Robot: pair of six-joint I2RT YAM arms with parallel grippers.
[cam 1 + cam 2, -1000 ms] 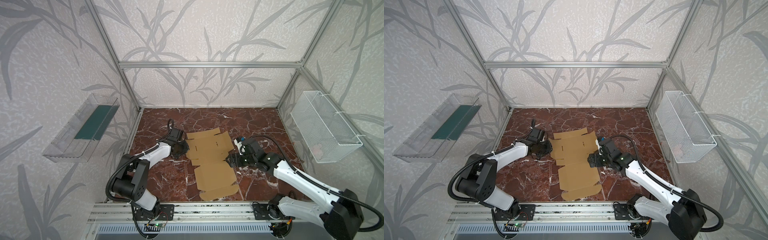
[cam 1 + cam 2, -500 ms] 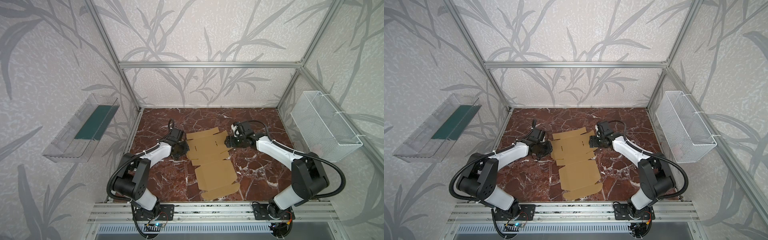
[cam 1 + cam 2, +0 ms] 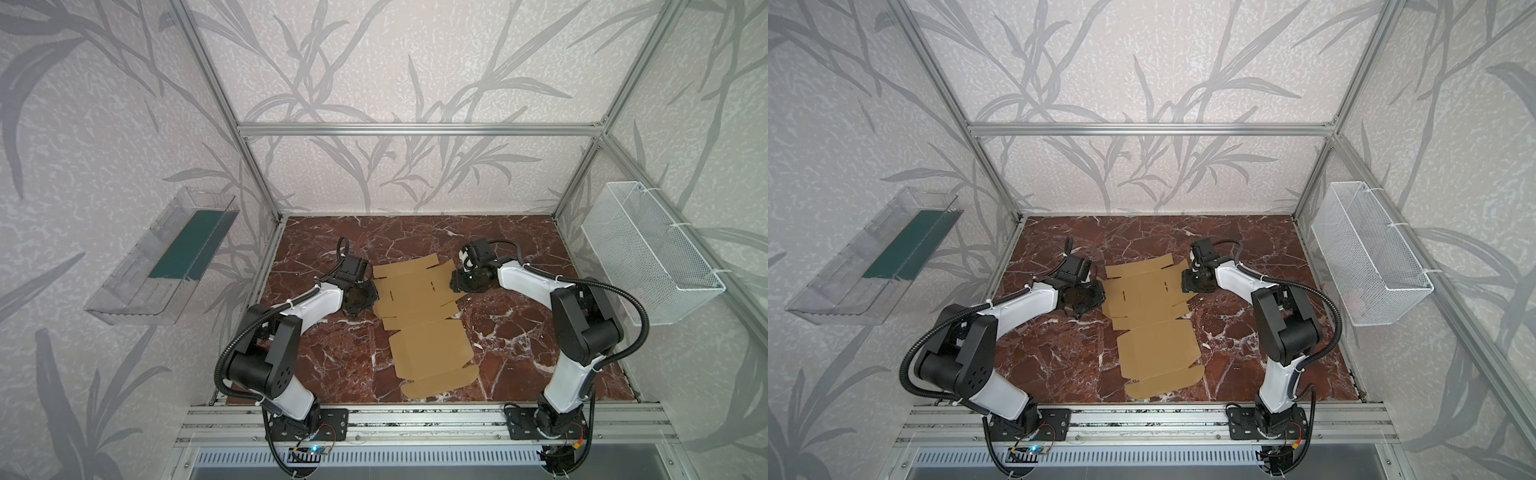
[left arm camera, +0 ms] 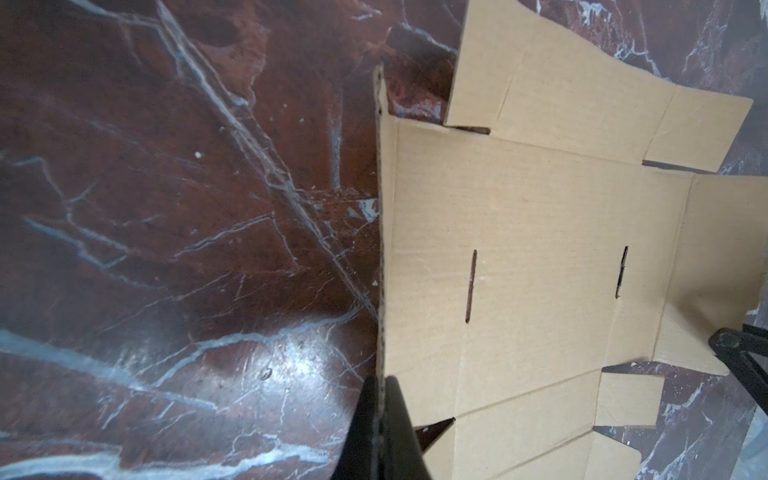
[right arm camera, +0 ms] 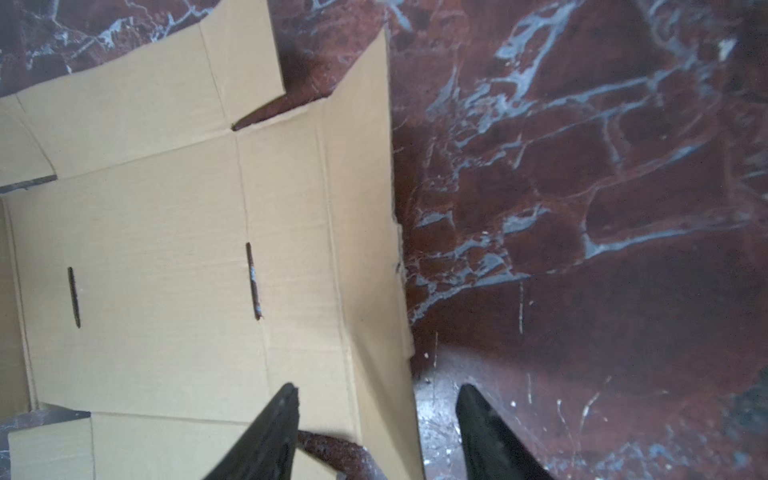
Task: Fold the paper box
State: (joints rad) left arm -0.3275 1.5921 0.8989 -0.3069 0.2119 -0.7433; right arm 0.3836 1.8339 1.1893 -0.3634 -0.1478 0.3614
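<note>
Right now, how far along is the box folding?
Barely started: the paper box lies as a mostly flat sheet. In hand: the left gripper is shut on its left side flap, tilted up; the right gripper straddles the right flap, jaws apart. Left: walls, tabs, lid.

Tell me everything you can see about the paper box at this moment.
The paper box is a plain tan corrugated cardboard sheet, die-cut with flaps, tabs and two short slits, mostly unfolded and flat on the red marble table. The two side flaps of the slit panel are lifted. The left tool is shut on the left flap's edge; the right tool stands open astride the right flap's edge.
</note>
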